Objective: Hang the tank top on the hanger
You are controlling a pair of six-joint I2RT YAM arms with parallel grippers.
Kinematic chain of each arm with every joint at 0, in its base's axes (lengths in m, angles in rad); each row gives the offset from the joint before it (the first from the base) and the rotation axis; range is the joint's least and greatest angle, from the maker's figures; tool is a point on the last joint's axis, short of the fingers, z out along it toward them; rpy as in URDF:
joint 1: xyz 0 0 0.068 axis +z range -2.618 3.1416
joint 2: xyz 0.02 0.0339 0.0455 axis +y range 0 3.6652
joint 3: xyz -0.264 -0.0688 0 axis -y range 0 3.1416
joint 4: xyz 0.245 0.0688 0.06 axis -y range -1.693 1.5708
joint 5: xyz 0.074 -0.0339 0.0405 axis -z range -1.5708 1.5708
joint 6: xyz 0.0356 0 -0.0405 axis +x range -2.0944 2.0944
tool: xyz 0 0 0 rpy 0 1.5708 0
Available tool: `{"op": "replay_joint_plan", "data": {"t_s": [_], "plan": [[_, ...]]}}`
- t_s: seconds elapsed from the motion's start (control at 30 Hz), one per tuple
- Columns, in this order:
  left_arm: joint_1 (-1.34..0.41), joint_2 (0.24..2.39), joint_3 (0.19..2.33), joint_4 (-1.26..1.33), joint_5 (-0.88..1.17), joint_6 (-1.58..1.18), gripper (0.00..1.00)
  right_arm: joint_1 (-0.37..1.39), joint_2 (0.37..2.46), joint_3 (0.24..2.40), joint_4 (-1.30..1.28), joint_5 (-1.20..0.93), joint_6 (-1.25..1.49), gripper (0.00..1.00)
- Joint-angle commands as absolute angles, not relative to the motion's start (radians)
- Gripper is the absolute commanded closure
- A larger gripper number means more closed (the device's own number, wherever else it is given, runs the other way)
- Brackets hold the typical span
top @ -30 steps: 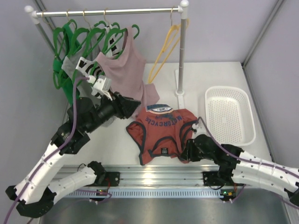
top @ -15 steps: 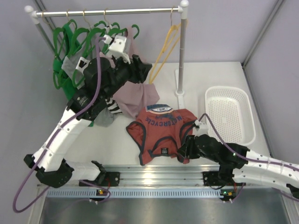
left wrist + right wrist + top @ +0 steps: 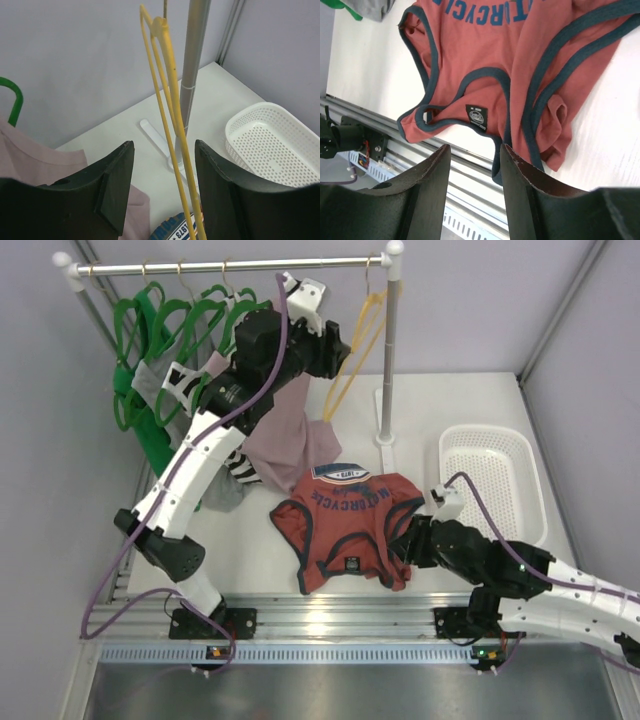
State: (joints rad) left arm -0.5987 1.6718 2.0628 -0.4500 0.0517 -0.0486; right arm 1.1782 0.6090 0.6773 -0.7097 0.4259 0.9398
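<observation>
**Top view.** The tank top (image 3: pixel 345 525) lies flat on the table (image 3: pixel 250 550). The hanger (image 3: pixel 352 355) hangs from the rail (image 3: pixel 230 265) at the top's 12 o'clock.

**Grippers.** Your left gripper (image 3: pixel 164 172), jaws wide, straddles the hanger's arms without clamping them. Your right gripper (image 3: pixel 474 155), jaws partly apart and empty, hovers over the shoulder straps at the top's 4 o'clock.

**Risks.** Closing off-centre may nudge the thin hanger into swinging, or jam its hook on the rail. A shallow pinch may catch only one fabric layer.
</observation>
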Motion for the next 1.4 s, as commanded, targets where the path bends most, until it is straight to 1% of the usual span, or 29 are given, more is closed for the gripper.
{"op": "replay_joint_plan", "data": {"t_s": [0.0, 0.3, 0.4, 0.53, 0.67, 0.77, 0.8, 0.87, 0.9, 1.0, 1.37], "plan": [[-0.601, 1.695, 2.120, -0.445, 0.140, -0.009, 0.43, 1.190, 0.586, 0.729, -0.755, 0.486, 0.923, 0.55], [-0.603, 1.750, 2.118, -0.443, 0.146, -0.014, 0.43, 1.190, 0.558, 0.700, -0.759, 0.482, 0.937, 0.55], [-0.601, 1.764, 2.117, -0.448, 0.133, -0.011, 0.45, 1.190, 0.551, 0.693, -0.764, 0.480, 0.940, 0.55], [-0.601, 1.770, 2.114, -0.440, 0.120, -0.009, 0.50, 1.189, 0.546, 0.690, -0.767, 0.479, 0.945, 0.55], [-0.604, 1.770, 2.115, -0.439, 0.104, -0.009, 0.62, 1.190, 0.543, 0.687, -0.772, 0.477, 0.946, 0.55], [-0.604, 1.770, 2.120, -0.439, 0.097, -0.009, 0.68, 1.190, 0.540, 0.686, -0.772, 0.479, 0.948, 0.55], [-0.604, 1.770, 2.123, -0.440, 0.088, 0.014, 0.73, 1.190, 0.538, 0.687, -0.775, 0.479, 0.946, 0.55], [-0.606, 1.770, 2.126, -0.440, 0.077, 0.020, 0.79, 1.190, 0.538, 0.689, -0.775, 0.479, 0.948, 0.55], [-0.609, 1.770, 2.131, -0.442, 0.066, 0.021, 0.88, 1.190, 0.537, 0.689, -0.775, 0.477, 0.946, 0.55], [-0.618, 1.766, 2.137, -0.433, 0.032, 0.028, 1.00, 1.190, 0.537, 0.687, -0.778, 0.477, 0.946, 0.57], [-0.626, 1.717, 2.138, -0.330, -0.106, 0.043, 1.00, 1.190, 0.534, 0.684, -0.775, 0.479, 0.942, 0.57]]}}
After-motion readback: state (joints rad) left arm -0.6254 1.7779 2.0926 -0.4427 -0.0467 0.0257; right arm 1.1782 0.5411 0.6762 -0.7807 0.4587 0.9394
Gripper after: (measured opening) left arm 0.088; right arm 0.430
